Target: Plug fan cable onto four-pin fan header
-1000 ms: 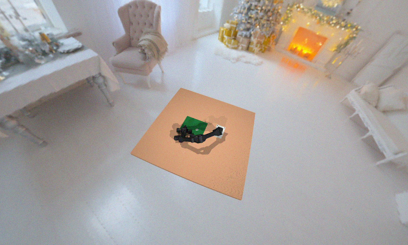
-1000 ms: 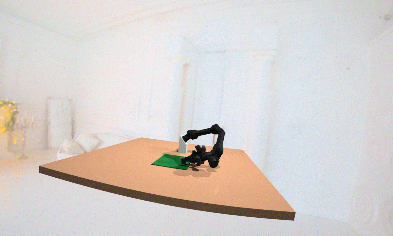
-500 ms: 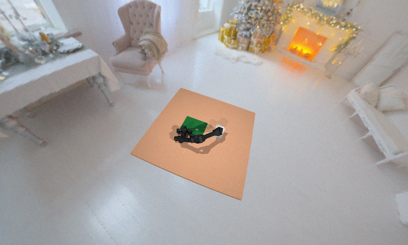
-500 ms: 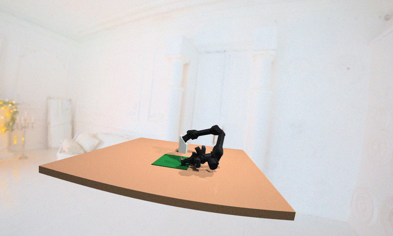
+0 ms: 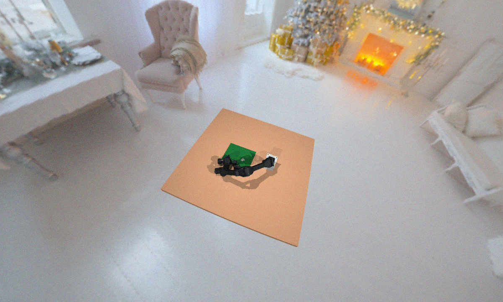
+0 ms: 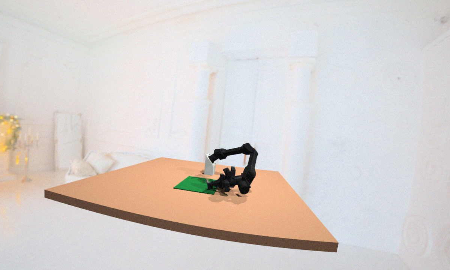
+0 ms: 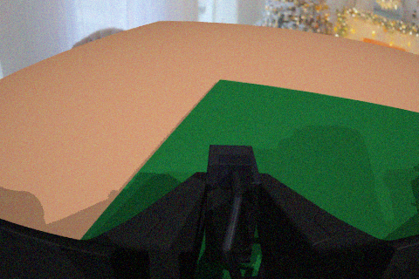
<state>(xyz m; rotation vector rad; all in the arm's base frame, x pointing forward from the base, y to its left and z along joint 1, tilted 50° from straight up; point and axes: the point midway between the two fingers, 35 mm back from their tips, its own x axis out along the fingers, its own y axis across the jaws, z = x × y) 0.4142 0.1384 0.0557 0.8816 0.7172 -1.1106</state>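
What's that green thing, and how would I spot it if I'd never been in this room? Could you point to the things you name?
Find the big tan tabletop (image 5: pixel 208 202) (image 6: pixel 135 198) (image 7: pixel 109 96), with a black robot arm (image 5: pixel 245 171) (image 6: pixel 250 164) on it. Partly beneath the arm's gripper lies the board (image 5: pixel 240 150) (image 6: pixel 191 183) (image 7: pixel 271 109), flat, thin and four-sided. Its solid green sets it apart from the black arm and the white stand (image 6: pixel 209 167) nearby.
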